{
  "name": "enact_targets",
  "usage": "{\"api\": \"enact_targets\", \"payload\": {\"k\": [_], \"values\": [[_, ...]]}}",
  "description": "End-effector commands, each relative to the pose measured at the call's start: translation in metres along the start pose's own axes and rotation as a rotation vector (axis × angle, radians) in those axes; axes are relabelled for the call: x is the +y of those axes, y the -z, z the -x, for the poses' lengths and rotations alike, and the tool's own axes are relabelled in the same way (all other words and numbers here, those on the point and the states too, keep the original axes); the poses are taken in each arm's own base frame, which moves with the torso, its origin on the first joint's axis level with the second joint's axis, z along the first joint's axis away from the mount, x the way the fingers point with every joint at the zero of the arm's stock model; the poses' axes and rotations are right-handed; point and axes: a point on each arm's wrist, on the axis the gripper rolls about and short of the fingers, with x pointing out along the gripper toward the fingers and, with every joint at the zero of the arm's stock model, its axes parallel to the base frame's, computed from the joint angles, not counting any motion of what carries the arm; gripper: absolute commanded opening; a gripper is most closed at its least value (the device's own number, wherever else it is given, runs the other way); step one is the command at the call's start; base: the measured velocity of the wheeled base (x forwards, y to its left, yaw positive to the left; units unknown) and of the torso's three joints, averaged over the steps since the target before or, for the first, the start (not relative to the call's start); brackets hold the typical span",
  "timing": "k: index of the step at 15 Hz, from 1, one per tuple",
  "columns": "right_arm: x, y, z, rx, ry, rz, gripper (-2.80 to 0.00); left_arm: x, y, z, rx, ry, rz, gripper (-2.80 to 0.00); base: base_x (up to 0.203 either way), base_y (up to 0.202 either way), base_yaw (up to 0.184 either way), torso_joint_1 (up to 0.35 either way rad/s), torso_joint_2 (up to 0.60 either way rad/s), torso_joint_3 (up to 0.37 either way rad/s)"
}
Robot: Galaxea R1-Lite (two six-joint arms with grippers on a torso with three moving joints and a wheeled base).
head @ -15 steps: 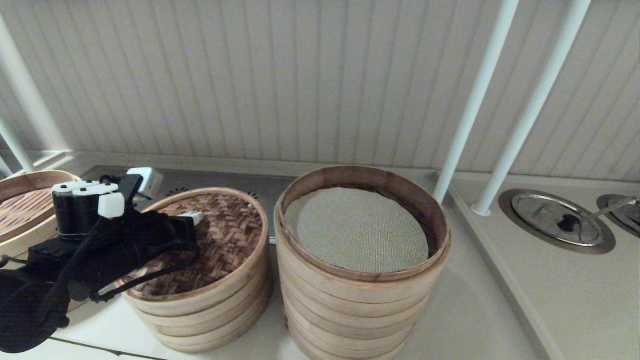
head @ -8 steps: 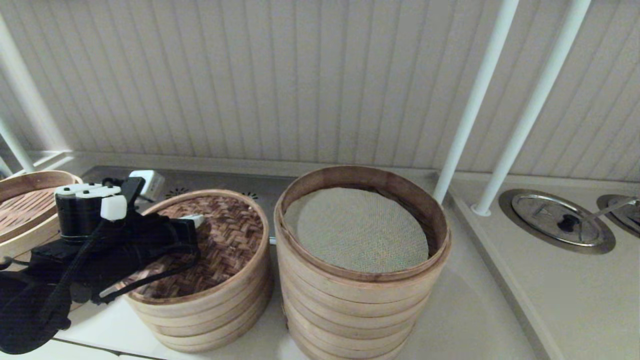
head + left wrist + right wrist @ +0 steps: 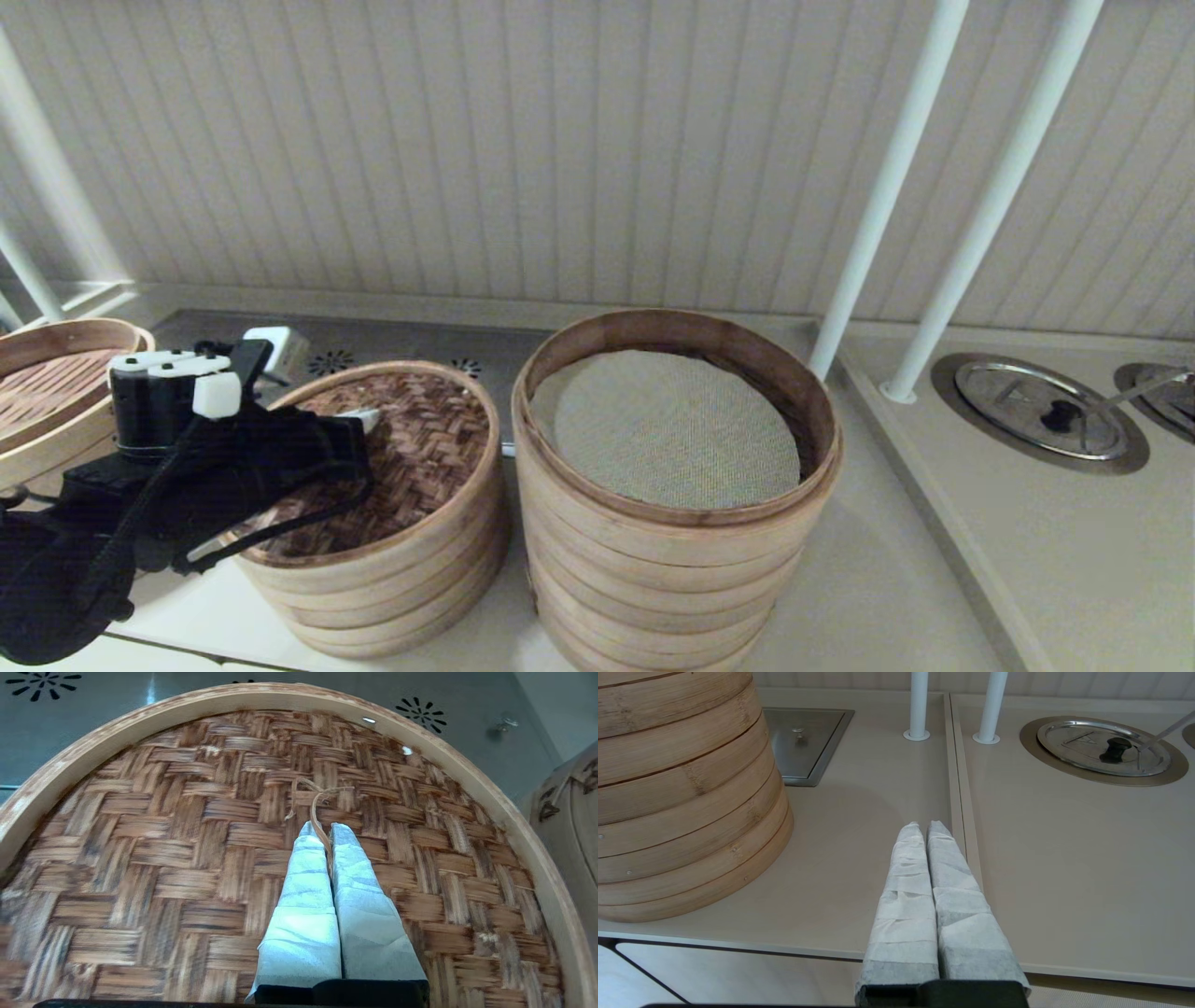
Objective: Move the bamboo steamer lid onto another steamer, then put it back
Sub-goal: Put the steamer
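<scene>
My left gripper [image 3: 325, 830] pinches the thin cord loop [image 3: 314, 798] on the bamboo steamer lid [image 3: 420, 439]; my right gripper [image 3: 924, 830] hangs closed, empty, beside the tall steamer [image 3: 672, 523].

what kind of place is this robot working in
Likely a commercial kitchen or dim sum counter: stacked bamboo steamers, a woven steamer lid, and a round steel lid set into the countertop.

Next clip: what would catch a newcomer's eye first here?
The left gripper, shut on a thin loop at the middle of the woven lid, which sits on the shorter stack. Right of it stands the taller steamer, uncovered, its mesh liner showing.
</scene>
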Motion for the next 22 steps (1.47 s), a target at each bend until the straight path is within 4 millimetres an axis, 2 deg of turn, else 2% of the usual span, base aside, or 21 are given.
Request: {"api": "enact_targets", "payload": {"k": [1, 9, 10, 11, 20, 22], "values": [[0.000, 0.000, 0.000, 0.003, 0.000, 0.000, -2.80, 0.002, 0.001, -0.001, 0.003, -0.005, 0.003, -2.80, 0.000, 0.000, 0.000, 0.000, 0.00, 0.000], [0.000, 0.000, 0.000, 0.003, 0.000, 0.000, -2.80, 0.006, 0.002, -0.001, 0.008, -0.015, 0.005, -2.80, 0.000, 0.000, 0.000, 0.000, 0.00, 0.000], [0.000, 0.000, 0.000, 0.003, 0.000, 0.000, -2.80, 0.006, 0.002, -0.001, 0.008, -0.015, 0.005, -0.34, 0.000, 0.000, 0.000, 0.000, 0.00, 0.000], [0.000, 0.000, 0.000, 0.003, 0.000, 0.000, -2.80, 0.006, 0.001, 0.001, 0.002, -0.013, 0.005, 0.00, 0.000, 0.000, 0.000, 0.000, 0.00, 0.000], [0.000, 0.000, 0.000, 0.003, 0.000, 0.000, -2.80, 0.000, -0.027, 0.036, -0.128, 0.003, -0.003, 0.00, 0.000, 0.000, 0.000, 0.000, 0.00, 0.000], [0.000, 0.000, 0.000, 0.003, 0.000, 0.000, -2.80, -0.002, -0.039, 0.058, -0.176, 0.008, -0.004, 0.00, 0.000, 0.000, 0.000, 0.000, 0.00, 0.000]]}}
